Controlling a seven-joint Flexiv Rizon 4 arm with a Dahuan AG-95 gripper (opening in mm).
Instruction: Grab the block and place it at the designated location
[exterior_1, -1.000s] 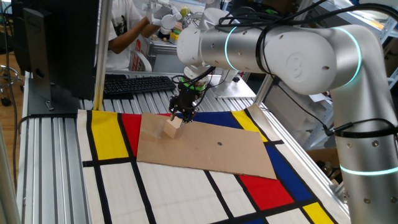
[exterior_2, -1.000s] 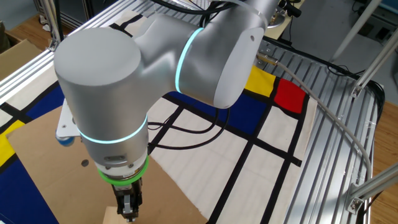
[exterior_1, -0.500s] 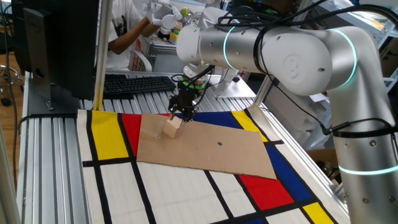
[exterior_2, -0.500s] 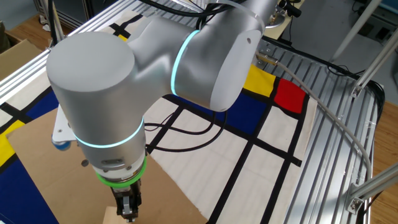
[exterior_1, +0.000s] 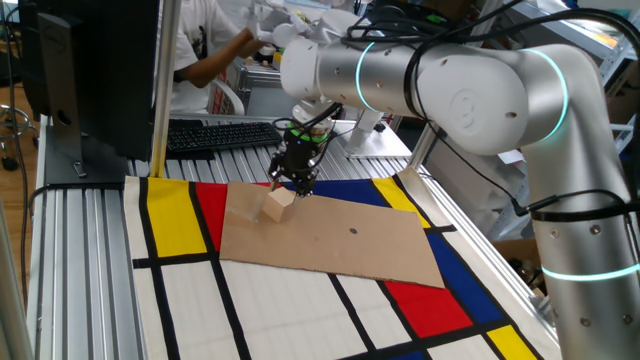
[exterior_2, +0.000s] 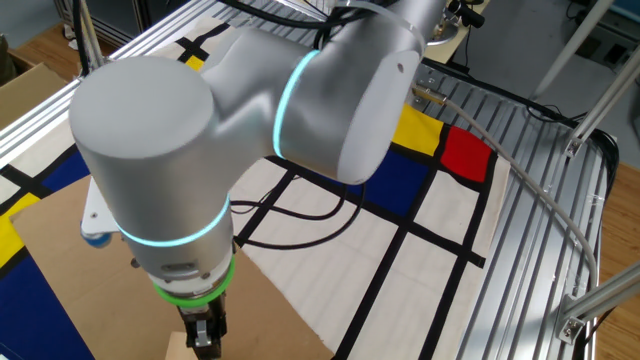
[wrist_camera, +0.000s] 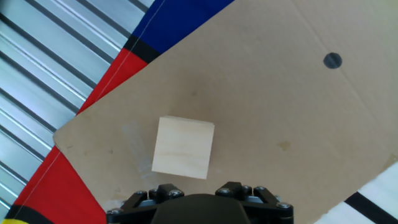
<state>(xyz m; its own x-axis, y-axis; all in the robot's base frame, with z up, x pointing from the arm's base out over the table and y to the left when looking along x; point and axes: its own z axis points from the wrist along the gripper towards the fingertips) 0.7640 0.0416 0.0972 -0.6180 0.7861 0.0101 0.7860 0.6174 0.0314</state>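
On the cardboard sheet (exterior_1: 330, 236), near its far left corner, we see the block (exterior_1: 280, 204) sitting flat, clear of the sheet's edges. The gripper (exterior_1: 292, 183) hangs just above the block; whether it touches we cannot tell. In the hand view the block (wrist_camera: 183, 147) lies directly ahead of the gripper body, and the fingertips show at the bottom of the frame, so we can tell that the jaws are spread. A dark dot (wrist_camera: 333, 60) marks the sheet well apart from the block. The sheet rests on a colour-block mat (exterior_1: 180, 290). A keyboard (exterior_1: 220, 134) lies beyond the mat. The arm (exterior_2: 200, 150) blocks most of the other fixed view.
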